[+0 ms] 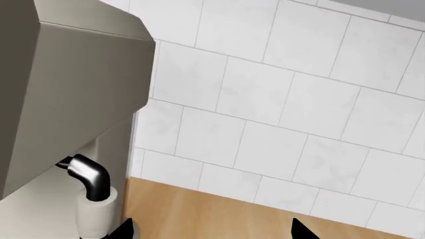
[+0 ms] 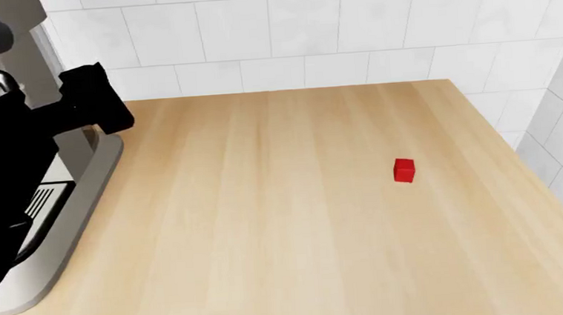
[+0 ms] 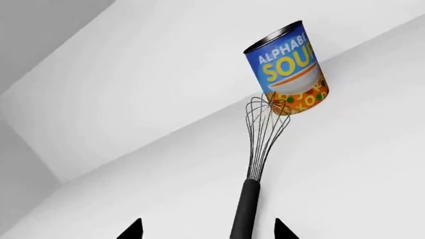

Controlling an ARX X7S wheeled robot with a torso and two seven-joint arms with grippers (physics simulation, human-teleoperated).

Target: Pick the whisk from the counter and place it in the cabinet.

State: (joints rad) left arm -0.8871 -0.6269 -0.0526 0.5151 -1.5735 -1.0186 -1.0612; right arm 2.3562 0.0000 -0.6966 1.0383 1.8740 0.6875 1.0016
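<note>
The whisk (image 3: 264, 130) lies on a white cabinet shelf (image 3: 133, 164) in the right wrist view, its wire loops touching a blue soup can (image 3: 287, 67). Its dark handle (image 3: 245, 209) runs back between the fingertips of my right gripper (image 3: 208, 230), which is open with both tips clear of the handle. My left gripper (image 1: 212, 231) is open over the counter (image 1: 212, 209) beside the coffee machine, with nothing between its tips. The head view shows the counter (image 2: 266, 225) without the whisk, and the right gripper is out of that view.
A grey coffee machine (image 2: 28, 220) stands at the counter's left edge, with my black left arm (image 2: 23, 146) over it. A small red cube (image 2: 404, 170) sits on the right half of the counter. White tiled walls (image 2: 351, 19) bound the back and right.
</note>
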